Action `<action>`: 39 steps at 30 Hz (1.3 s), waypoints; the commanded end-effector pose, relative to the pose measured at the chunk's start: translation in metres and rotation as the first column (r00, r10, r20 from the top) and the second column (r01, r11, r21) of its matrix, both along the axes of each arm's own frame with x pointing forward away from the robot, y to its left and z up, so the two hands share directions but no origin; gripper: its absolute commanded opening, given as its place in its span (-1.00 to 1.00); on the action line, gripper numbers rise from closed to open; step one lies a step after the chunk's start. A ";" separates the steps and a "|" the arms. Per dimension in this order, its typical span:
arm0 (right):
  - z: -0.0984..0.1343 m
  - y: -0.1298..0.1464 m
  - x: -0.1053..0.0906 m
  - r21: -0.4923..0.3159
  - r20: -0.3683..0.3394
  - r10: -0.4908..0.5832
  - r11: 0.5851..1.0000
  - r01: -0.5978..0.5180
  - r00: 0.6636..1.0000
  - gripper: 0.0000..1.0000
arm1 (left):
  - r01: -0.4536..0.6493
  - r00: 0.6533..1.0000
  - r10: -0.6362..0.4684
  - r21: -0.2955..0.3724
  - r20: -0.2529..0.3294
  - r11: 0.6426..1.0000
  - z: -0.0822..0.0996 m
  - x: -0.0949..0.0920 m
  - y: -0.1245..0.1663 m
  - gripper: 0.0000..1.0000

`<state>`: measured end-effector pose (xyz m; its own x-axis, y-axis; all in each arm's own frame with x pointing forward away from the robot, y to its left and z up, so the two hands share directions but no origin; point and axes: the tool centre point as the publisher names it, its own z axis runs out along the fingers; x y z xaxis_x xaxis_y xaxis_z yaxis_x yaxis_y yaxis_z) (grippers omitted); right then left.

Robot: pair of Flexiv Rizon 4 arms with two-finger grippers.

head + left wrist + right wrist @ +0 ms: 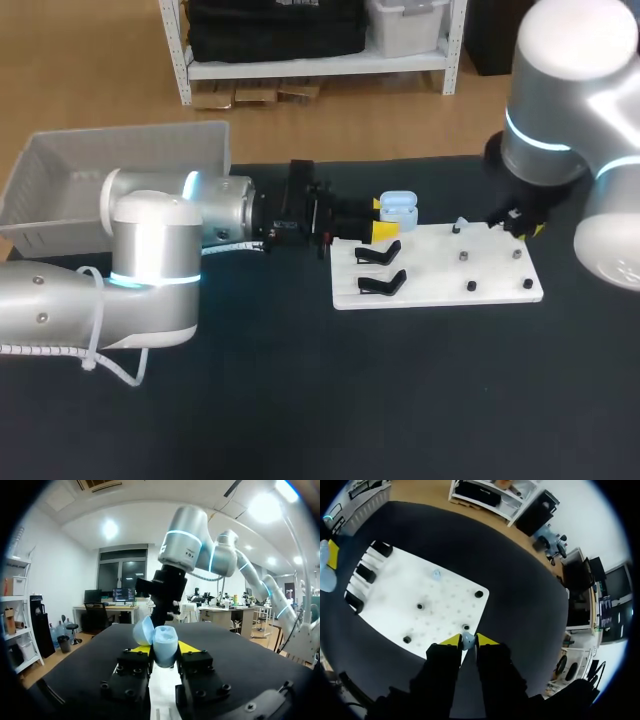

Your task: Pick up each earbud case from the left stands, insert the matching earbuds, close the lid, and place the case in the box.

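The left claw (165, 650) grasps the open earbud case (165, 638) at the white board's (440, 272) edge. The right claw (468, 642) pinches an earbud (468, 638) at a far peg. Insertion has not started yet. Next, that earbud needs lifting and aligning with its socket in the case.

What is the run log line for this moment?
left gripper: shut on open earbud case | right gripper: shut on earbud over white board | step: insertion pending
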<state>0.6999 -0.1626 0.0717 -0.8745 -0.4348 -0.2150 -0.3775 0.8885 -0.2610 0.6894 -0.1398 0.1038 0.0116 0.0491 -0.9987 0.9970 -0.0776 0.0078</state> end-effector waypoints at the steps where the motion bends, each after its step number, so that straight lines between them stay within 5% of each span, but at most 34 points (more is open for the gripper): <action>1: 0.041 0.017 -0.021 -0.027 0.002 -0.024 0.999 0.024 1.000 -1.00 | -0.002 1.000 0.002 -0.005 0.004 1.000 -0.002 0.000 0.000 -1.00; 6: 0.087 0.048 -0.034 -0.012 0.018 -0.097 0.995 0.097 0.995 -1.00 | -0.002 1.000 0.002 -0.005 0.004 1.000 -0.002 0.000 0.000 -1.00; 12: 0.111 0.085 -0.047 0.060 0.031 -0.132 0.990 0.130 0.991 -1.00 | -0.002 1.000 0.002 -0.005 0.004 1.000 -0.002 0.000 0.000 -1.00; 20: 0.114 0.123 -0.055 0.106 0.031 -0.113 0.988 0.109 0.993 -1.00 | -0.002 1.000 0.002 -0.005 0.004 1.000 -0.002 0.000 0.000 -1.00; 36: 0.114 0.123 -0.055 0.106 0.031 -0.113 0.988 0.109 0.993 -1.00 | -0.002 1.000 0.002 -0.005 0.004 1.000 -0.002 0.000 0.000 -1.00; 39: 0.120 0.136 -0.050 0.122 0.032 -0.263 0.959 0.257 0.964 -1.00 | -0.002 1.000 0.002 -0.005 0.004 1.000 -0.002 0.000 0.000 -1.00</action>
<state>0.6468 -0.0363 0.1868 -0.9233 -0.2505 -0.2913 -0.2150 0.9652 -0.1487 0.6894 -0.1397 0.1038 0.0116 0.0491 -0.9987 0.9970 -0.0776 0.0078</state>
